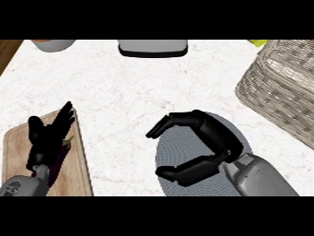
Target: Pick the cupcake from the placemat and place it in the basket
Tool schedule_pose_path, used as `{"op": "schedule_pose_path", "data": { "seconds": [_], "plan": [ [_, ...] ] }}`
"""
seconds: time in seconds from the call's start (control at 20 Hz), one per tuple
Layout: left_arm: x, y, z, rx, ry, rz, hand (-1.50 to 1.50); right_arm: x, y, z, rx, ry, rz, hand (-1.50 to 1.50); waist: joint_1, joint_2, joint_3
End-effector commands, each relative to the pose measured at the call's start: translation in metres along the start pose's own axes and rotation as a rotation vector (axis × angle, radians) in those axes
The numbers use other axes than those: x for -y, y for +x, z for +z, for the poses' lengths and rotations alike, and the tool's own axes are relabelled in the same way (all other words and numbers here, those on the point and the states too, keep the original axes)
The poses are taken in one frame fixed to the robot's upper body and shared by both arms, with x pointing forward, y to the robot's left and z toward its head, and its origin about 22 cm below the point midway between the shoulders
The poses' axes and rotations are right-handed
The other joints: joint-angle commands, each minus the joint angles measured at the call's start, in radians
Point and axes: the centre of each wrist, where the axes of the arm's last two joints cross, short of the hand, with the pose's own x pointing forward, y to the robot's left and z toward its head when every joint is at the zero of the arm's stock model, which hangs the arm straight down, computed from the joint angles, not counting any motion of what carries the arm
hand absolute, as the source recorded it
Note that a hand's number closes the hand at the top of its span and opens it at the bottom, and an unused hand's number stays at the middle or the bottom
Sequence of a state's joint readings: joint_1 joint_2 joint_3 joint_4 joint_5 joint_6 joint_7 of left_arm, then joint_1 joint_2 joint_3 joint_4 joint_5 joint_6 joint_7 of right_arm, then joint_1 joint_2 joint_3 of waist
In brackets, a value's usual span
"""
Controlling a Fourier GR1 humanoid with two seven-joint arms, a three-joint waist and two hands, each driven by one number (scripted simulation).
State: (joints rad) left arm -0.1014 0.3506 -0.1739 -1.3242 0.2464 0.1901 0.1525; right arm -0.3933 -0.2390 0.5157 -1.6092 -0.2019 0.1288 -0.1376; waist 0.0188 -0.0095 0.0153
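At the left, the left hand [49,133] rests open, fingers up, over a wooden board [16,152]. Mid-surface, the right hand [199,147] curls over the grey placemat [167,150]; the cupcake isn't visible, presumably hidden inside that curl. The basket [292,87] sits far right, and I'd worry about clipping its rim on the carry.

We are looking through a single head view, facing steeply down onto the white counter [132,87] from close above. Our forearms are entering from the lower edge. The wicker basket [292,87] is running off the right side, and a wooden board [20,152] is sitting lower left.
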Motion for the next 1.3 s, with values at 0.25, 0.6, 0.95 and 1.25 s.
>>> {"op": "schedule_pose_path", "data": {
  "seconds": [0.25, 0.6, 0.95, 1.25],
  "plan": [
    [-0.027, -0.053, 0.029, -0.227, 0.04, -0.006, 0.0, 0.054, 0.051, 0.003, -0.225, -0.111, 0.679, -1.5, -0.041, -0.013, -0.023],
    [-0.008, -0.051, 0.031, -0.225, 0.011, 0.007, 0.0, 0.085, 0.148, -0.004, -0.351, 0.003, 0.983, -1.5, -0.047, -0.006, -0.02],
    [-0.014, -0.057, 0.04, -0.237, 0.002, 0.022, 0.0, 0.112, 0.202, 0.004, -0.6, 0.243, 1.049, -1.5, -0.033, -0.001, -0.021],
    [-0.018, -0.044, 0.035, -0.222, 0.013, -0.007, 0.0, 0.131, 0.233, 0.006, -0.711, 0.374, 1.067, -1.5, -0.017, 0.006, -0.018]
  ]
}}
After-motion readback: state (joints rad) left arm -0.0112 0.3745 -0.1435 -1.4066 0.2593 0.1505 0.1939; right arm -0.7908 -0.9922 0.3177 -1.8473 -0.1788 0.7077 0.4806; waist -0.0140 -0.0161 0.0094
